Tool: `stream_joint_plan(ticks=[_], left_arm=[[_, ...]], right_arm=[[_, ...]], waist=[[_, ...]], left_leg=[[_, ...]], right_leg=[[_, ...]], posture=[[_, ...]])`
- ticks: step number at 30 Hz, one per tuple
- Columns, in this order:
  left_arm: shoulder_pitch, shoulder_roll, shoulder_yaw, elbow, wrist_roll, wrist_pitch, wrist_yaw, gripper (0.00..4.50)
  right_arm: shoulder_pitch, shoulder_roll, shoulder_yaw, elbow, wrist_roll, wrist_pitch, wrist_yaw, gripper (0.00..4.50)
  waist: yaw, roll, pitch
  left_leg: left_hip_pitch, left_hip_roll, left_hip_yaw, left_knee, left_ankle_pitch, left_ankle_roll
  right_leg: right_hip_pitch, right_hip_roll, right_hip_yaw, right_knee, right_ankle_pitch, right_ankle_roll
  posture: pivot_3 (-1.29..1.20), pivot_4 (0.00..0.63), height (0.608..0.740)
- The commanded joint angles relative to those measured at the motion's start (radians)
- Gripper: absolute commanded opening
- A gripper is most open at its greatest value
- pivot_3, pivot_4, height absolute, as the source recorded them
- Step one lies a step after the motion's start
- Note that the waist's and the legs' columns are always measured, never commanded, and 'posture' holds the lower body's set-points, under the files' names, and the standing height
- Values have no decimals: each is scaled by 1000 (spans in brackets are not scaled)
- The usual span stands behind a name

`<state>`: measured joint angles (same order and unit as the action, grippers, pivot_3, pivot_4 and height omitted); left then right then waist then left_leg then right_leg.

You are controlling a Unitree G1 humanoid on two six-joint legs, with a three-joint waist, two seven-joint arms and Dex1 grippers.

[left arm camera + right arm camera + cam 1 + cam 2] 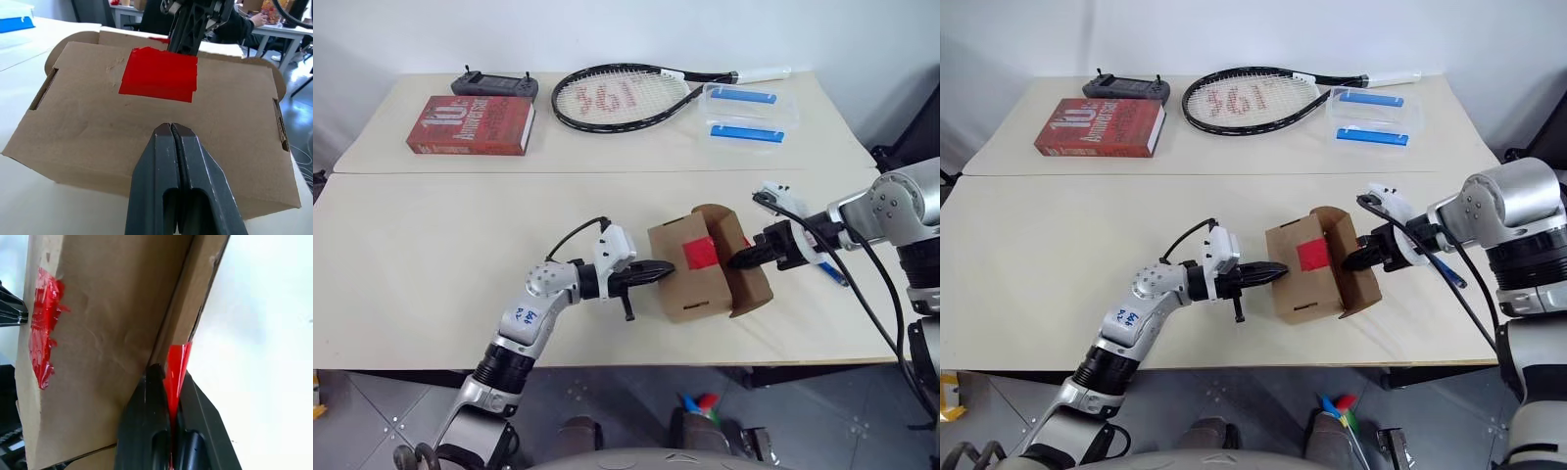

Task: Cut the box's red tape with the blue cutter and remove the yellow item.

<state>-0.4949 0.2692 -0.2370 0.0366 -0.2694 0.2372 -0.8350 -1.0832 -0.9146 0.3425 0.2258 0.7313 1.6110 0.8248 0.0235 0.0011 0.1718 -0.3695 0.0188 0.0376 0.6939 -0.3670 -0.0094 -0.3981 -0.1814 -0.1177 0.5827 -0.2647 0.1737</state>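
- My left gripper (651, 273): fingers pressed together, tips against the box's (690, 279) near side wall.
- My right gripper (741, 259): fingers pinching a strip of the red tape (175, 369) at the raised flap's edge.
- The box stands mid-table between both grippers, flap lifted.
- Blue cutter (833, 273): on the table beneath my right arm.

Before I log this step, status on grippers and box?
Left gripper shut, pressing box. Right gripper shut on red tape at flap. Nothing in the way.
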Motion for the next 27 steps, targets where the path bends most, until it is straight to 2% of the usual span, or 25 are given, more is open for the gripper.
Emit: stream_joint_plan(ticks=[1,12,17,22,27], left_arm=[[13,-24,-21,14,31,-1,31,0],[62,-66,-36,-47,13,76,72,0],[81,-81,-36,-74,17,101,103,0],[98,-86,-32,-92,32,119,149,0],[111,-75,-31,-107,33,172,179,0]], right_arm=[[-75,-32,30,-40,8,3,18,38],[-233,-85,183,-50,35,3,-3,38],[-260,-88,190,-62,90,3,-76,38],[-264,-108,196,-80,196,3,-166,38],[-306,-202,264,-149,428,3,-299,38]], waist=[[2,0,0],[3,0,0],[2,1,1],[3,1,1],[3,1,1]], left_leg=[[0,0,0,0,0,0],[-2,0,-1,1,0,0],[-2,0,-1,1,0,1],[-2,0,-1,1,0,1],[-2,0,-2,1,-1,1]], right_leg=[[0,0,0,0,0,0],[0,0,-1,-1,0,0],[0,0,-1,-1,0,0],[0,0,-1,-1,0,0],[0,-1,-2,-2,0,0]], posture=[[0,150,740],[0,150,740],[0,150,740],[0,150,740],[0,150,740]])
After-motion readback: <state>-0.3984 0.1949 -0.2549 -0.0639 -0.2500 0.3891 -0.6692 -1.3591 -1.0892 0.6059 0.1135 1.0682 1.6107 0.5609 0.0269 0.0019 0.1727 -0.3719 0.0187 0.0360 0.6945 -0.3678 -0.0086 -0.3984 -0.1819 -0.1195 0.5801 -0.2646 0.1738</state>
